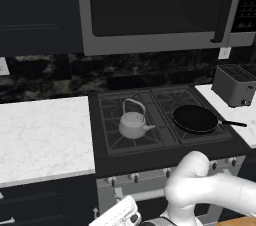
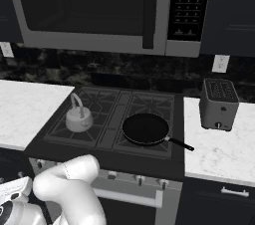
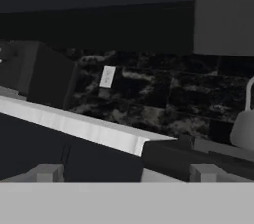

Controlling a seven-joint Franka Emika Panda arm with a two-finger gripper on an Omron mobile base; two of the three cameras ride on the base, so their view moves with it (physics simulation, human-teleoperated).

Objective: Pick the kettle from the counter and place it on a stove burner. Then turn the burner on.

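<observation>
Your small squat grey metal kettle (image 1: 134, 123) already sits upright on the square black cast-iron grate section at the front left of the cooktop (image 1: 131, 122), so the placing looks done and the burner knob is what remains, by my judgement. The wide white marble table (image 1: 42, 135) beside the stove carries nothing you need now.

Your hand (image 3: 127, 174) is low, in front of the stove's front edge and below the table top. In the hand view its two light grey tips rise at the bottom with a wide gap between them and nothing in that gap, so it is released and empty.

What could go wrong: the row of small knobs (image 1: 134, 177) runs along the stove front, close together, and you could turn the wrong one and light a burner under the round black frying pan (image 1: 195, 118) instead. Coming in at a slant, your tips could slide off a knob without turning it. Raising the arm carelessly could catch the stove's front edge.

The two base views show the whole cooktop, the pan, the grey toaster (image 2: 218, 104) and the knobs. The hand view shows none of the knobs, but it gives the table's edge from low down, with the kettle at its far right.
</observation>
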